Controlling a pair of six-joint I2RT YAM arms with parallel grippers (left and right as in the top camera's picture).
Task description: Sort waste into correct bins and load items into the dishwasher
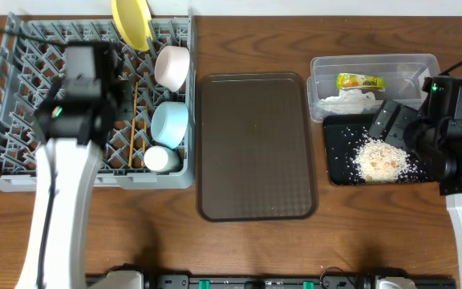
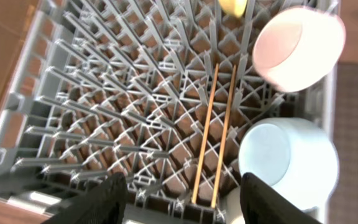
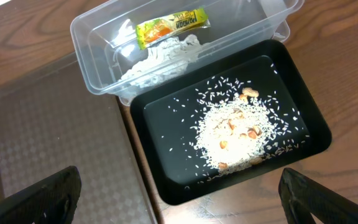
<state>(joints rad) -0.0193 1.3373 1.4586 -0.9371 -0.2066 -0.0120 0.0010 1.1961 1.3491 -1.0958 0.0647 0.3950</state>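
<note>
The grey dishwasher rack (image 1: 22,96) holds the yellow plate (image 1: 132,22), white bowl (image 1: 172,67), light blue bowl (image 1: 169,123), pale green cup (image 1: 160,158) and two chopsticks (image 2: 215,134) lying flat side by side. My left gripper (image 2: 182,208) hovers open above the rack, nothing between its fingers. In the clear tub (image 3: 92,37) lie the green-and-orange wrapper (image 3: 169,26) and the white tissue (image 3: 157,59). A heap of rice scraps (image 3: 238,134) covers the black tray (image 3: 166,118). Over that tray's near edge my right gripper (image 3: 182,205) stands wide open and holds nothing.
A brown serving tray (image 1: 255,144) lies between the rack and the two bins, with nothing on it. Bare wooden table (image 1: 215,249) runs along the front.
</note>
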